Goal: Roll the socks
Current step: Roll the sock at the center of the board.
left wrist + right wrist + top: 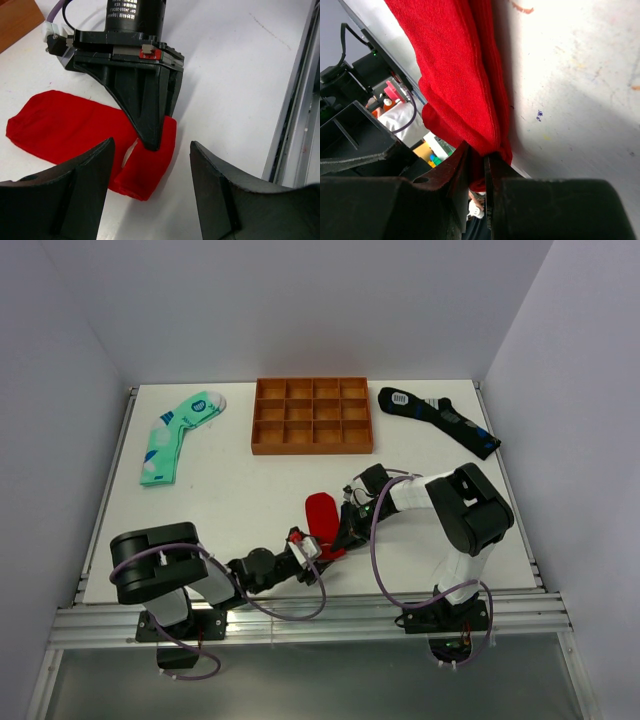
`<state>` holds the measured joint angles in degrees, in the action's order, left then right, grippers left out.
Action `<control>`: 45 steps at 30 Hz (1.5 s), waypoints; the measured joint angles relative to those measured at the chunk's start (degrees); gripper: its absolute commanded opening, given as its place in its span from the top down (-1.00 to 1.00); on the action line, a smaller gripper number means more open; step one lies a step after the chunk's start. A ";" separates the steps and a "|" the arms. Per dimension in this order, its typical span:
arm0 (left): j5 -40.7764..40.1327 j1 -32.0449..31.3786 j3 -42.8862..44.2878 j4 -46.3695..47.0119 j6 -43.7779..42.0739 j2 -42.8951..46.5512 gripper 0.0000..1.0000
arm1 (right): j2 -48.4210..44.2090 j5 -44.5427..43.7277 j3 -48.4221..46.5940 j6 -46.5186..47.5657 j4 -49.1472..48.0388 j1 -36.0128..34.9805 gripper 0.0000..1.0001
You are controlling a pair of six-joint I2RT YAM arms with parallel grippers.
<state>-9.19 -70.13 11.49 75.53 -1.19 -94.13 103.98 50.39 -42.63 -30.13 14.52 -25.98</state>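
Note:
A red sock [320,512] lies on the white table just in front of both arms. My right gripper [478,167] is shut on the sock's folded near end, with red fabric [460,75] bunched between its pads. In the left wrist view the right gripper's fingers [150,130] press down on that end of the red sock [60,125]. My left gripper [151,150] stands open, low over the table, one finger on each side of the pinched end and holding nothing. A mint-green patterned sock [176,436] lies flat at the far left. A black sock with blue patches [440,420] lies at the far right.
An orange compartment tray [312,416] sits at the back middle, between the two far socks. The table's metal rail [295,125] runs along the near edge, close to my left gripper. White walls close in the table on three sides.

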 measured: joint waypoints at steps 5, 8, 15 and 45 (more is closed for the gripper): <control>3.10 1.55 0.96 0.04 1.92 -0.28 -0.34 | 0.00 0.00 0.04 0.04 0.02 0.07 1.00; 3.98 1.77 1.53 0.09 2.47 -1.07 -0.34 | 0.00 0.02 0.07 0.07 0.02 0.13 1.00; 4.42 1.92 1.66 -0.02 3.82 -3.65 -0.33 | 0.00 0.02 0.07 0.07 0.02 0.13 1.00; 4.35 3.67 2.38 1.49 6.43 -9.75 0.06 | -0.02 0.04 0.20 0.22 0.15 0.42 1.00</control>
<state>-4.84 -66.46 13.87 77.01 5.23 -103.88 103.96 50.43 -42.44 -29.91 14.68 -25.56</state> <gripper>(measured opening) 0.484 0.196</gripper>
